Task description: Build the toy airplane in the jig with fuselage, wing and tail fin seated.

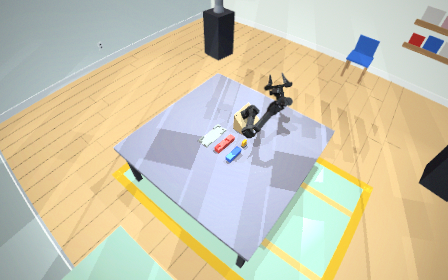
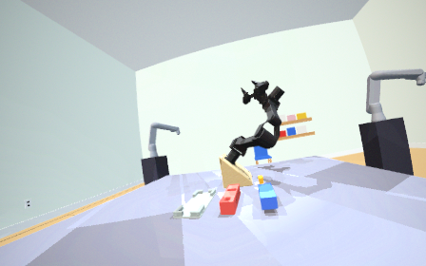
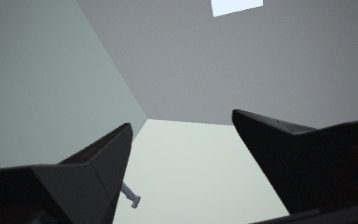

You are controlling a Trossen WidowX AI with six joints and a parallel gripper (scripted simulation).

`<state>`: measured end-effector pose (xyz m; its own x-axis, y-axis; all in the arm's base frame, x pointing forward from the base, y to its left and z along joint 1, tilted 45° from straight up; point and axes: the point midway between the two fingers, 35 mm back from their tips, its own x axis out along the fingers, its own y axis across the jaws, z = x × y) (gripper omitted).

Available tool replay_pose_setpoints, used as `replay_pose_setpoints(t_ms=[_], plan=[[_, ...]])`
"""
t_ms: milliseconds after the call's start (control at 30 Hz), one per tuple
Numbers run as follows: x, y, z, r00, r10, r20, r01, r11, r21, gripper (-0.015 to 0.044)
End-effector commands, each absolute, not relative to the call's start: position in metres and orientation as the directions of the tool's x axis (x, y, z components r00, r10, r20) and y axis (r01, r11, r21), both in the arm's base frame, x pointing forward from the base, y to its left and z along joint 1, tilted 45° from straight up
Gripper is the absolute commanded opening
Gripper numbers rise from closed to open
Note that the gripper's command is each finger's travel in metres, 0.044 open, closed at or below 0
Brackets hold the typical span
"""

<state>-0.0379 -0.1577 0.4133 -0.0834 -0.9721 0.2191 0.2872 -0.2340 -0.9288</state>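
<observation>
The pale jig (image 1: 212, 135) (image 2: 199, 203) lies on the table, with no part in it. A long red part (image 1: 224, 144) (image 2: 230, 200), apparently the fuselage, with dark recesses in its top, lies beside the jig. A blue part (image 1: 233, 154) (image 2: 267, 197), apparently the wing, lies on the other side of the red part. A small yellow part (image 1: 244, 143) (image 2: 261, 180), apparently the tail fin, stands near the blue part, closer to the arm's base. My gripper (image 1: 277, 76) (image 2: 247, 85) (image 3: 182, 121) is open and empty, raised high above the table and away from the parts, pointing upward.
The arm's tan wedge-shaped base (image 1: 240, 119) (image 2: 233, 175) stands on the table (image 1: 200, 200) behind the parts. Grey arms on black pedestals (image 2: 155, 169) (image 2: 389, 144), a blue chair (image 1: 361, 57) and wall shelves stand beyond the table.
</observation>
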Motion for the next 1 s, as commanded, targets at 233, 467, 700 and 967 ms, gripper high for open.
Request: replay_pose_setpoints(t_ms=[233, 467, 700, 967], plan=[[-0.039, -0.179, 0.400, 0.029, -0.988, 0.154, 0.474, -0.123, -0.872, 0.0440], [-0.023, -0.230, 0.357, 0.256, -0.966, -0.031, 0.674, 0.202, -0.711, 0.0440], [0.020, -0.264, 0.314, 0.467, -0.861, -0.200, 0.682, 0.495, -0.539, 0.0440], [0.106, -0.275, 0.254, 0.711, -0.568, -0.414, 0.517, 0.822, -0.240, 0.0440]])
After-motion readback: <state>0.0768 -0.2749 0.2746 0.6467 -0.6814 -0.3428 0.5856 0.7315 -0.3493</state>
